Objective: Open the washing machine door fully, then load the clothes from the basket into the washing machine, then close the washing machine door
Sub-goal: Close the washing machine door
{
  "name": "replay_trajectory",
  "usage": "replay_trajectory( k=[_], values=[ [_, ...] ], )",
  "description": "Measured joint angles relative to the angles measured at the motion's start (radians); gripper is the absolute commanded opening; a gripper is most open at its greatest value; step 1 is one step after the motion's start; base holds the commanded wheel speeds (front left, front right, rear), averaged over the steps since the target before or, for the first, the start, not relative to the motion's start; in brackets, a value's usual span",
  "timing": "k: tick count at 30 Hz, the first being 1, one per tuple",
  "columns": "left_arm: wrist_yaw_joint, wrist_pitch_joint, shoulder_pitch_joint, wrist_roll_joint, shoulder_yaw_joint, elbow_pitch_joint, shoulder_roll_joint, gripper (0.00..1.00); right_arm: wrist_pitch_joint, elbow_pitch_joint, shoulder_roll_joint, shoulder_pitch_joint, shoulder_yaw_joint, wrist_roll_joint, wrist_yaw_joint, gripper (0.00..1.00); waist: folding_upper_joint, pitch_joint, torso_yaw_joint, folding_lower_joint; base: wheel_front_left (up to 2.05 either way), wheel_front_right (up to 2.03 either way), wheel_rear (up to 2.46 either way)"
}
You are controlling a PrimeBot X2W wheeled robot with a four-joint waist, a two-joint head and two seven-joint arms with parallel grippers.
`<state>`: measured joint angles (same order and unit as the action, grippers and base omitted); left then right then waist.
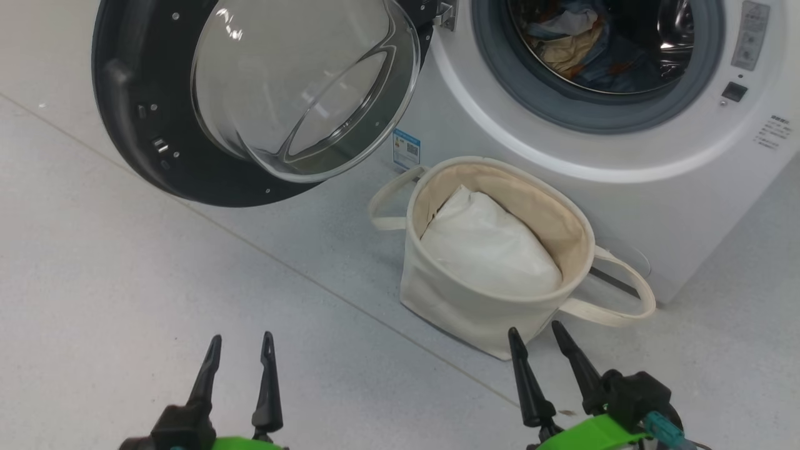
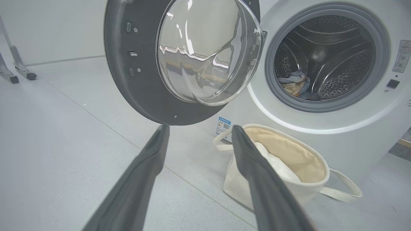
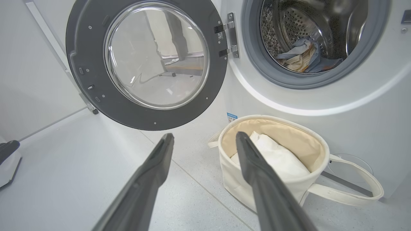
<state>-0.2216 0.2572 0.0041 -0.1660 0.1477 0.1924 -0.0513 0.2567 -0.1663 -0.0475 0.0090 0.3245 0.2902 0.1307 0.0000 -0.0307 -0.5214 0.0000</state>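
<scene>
The left gripper hangs low over the floor, fingers spread wide and holding nothing. To its left and straight ahead the pale floor runs open, crossed by one thin seam that slants off toward the right. Up ahead of it the door stands swung wide on its hinge. The lower edge of its black ring hangs above the floor and apart from the fingertips, and the glass bowl bulges out from the ring. Between the two grippers there is bare floor. The right gripper is just as wide and just as empty. Close ahead of its tips sits the basket, upright, with its near bottom corner the closest edge. One handle loops out on the far left of it and the other sticks out above the floor to the gripper's right. A white bundle fills its bottom. Just behind the basket rises the washer, a blue sticker at its lower corner. Higher and farther ahead of the right gripper, the grey seal rings the open mouth, and the clothes lie heaped low inside the drum.
</scene>
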Motion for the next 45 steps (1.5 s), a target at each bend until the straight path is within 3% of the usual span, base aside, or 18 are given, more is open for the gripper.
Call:
replay_trajectory(
  k=[9,19,20,21,28,33,35,38,42,45],
  values=[
    [-0.035,0.000,0.033,-0.022,-0.007,-0.042,0.000,1.00,0.000,-0.020,0.000,-0.043,0.029,-0.017,0.000,1.00,0.0000,-0.035,-0.013,0.0000,0.00,0.00,0.00],
    [-0.031,0.000,0.033,-0.068,-0.019,-0.054,0.000,1.00,0.000,-0.023,0.000,-0.048,0.016,-0.017,0.000,1.00,0.0000,-0.047,-0.012,0.0000,0.00,0.00,0.00],
    [-0.020,0.000,0.032,-0.067,-0.022,-0.054,0.000,0.23,0.000,-0.023,0.000,-0.048,0.014,-0.017,0.000,1.00,0.0000,-0.047,-0.012,0.0000,0.00,0.00,0.00],
    [-0.004,0.000,0.031,-0.067,-0.023,-0.055,0.000,0.00,0.000,-0.023,0.000,-0.047,0.012,-0.017,0.000,1.00,0.0000,-0.048,-0.012,0.0000,0.00,0.00,0.00],
    [0.081,0.000,-0.018,-0.119,-0.092,-0.159,0.002,0.00,0.000,-0.017,0.000,-0.047,-0.013,-0.036,0.000,1.00,0.0000,-0.079,-0.014,0.0000,0.00,0.00,0.00],
    [0.197,0.000,-0.107,-0.194,-0.187,-0.176,0.005,0.00,0.000,-0.012,-0.001,-0.047,-0.032,-0.063,0.000,1.00,0.0000,-0.117,-0.017,0.0000,0.00,0.00,0.00],
    [0.260,-0.002,-0.160,-0.300,-0.232,-0.145,0.004,0.00,0.000,-0.011,-0.001,-0.047,-0.040,-0.077,0.000,1.00,0.0000,-0.135,-0.018,0.0000,0.00,0.00,0.00],
    [0.309,-0.067,-0.268,-0.512,-0.336,-0.092,-0.021,0.00,0.000,-0.009,-0.001,-0.048,-0.048,-0.103,0.000,1.00,0.0000,-0.165,-0.013,0.0000,0.00,0.00,0.00],
    [0.323,-0.202,-0.459,-0.774,-0.475,0.032,-0.108,0.00,0.000,-0.005,-0.026,-0.066,-0.048,-0.127,0.000,1.00,0.0000,-0.216,-0.001,0.0001,0.00,0.00,0.00],
    [0.329,-0.267,-0.596,-0.904,-0.539,0.160,-0.170,0.00,0.000,-0.002,-0.071,-0.091,-0.047,-0.134,0.000,1.00,0.0000,-0.259,0.006,0.0002,0.00,0.00,0.00]
  ],
)
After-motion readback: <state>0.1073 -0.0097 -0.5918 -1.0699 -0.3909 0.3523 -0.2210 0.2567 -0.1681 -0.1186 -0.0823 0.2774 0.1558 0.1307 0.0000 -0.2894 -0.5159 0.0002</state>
